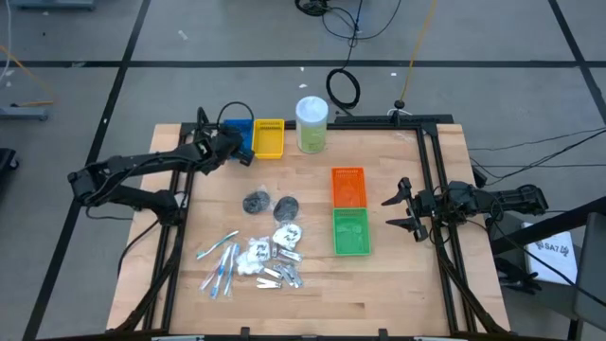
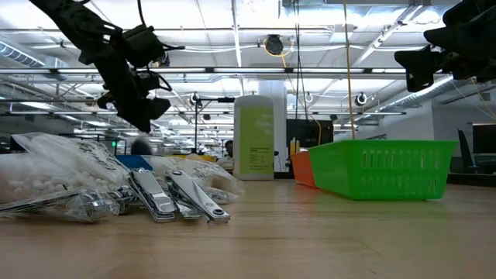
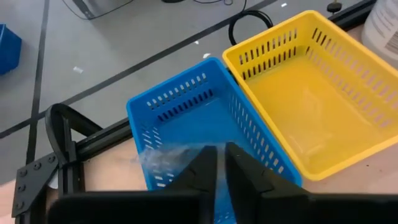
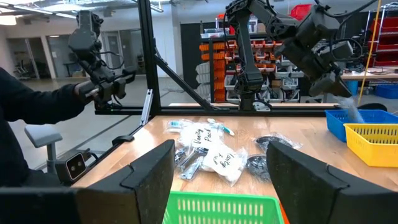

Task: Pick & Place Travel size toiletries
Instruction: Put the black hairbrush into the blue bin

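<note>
Left gripper [image 3: 221,163] over the blue tray [image 3: 180,118], fingers nearly together around a clear-wrapped stick [image 3: 163,158]. Right gripper [image 1: 402,210], fingers spread and empty, beside the green tray [image 1: 350,232]. Remaining toiletries [image 1: 260,251] lie mid-counter.

My left arm reaches from the table's left edge toward the far side, its wrist tipped down so my left gripper [image 1: 230,144] hangs just above the blue tray [image 1: 241,137]. Its fingers [image 3: 202,171] stand nearly together, a thin slit between them, pinching a clear wrapped packet [image 3: 163,157]. My right arm lies folded at the right edge of the table, well apart from the blue tray, and my right gripper [image 1: 404,210] hangs there with its fingers spread wide, nothing between them.
</note>
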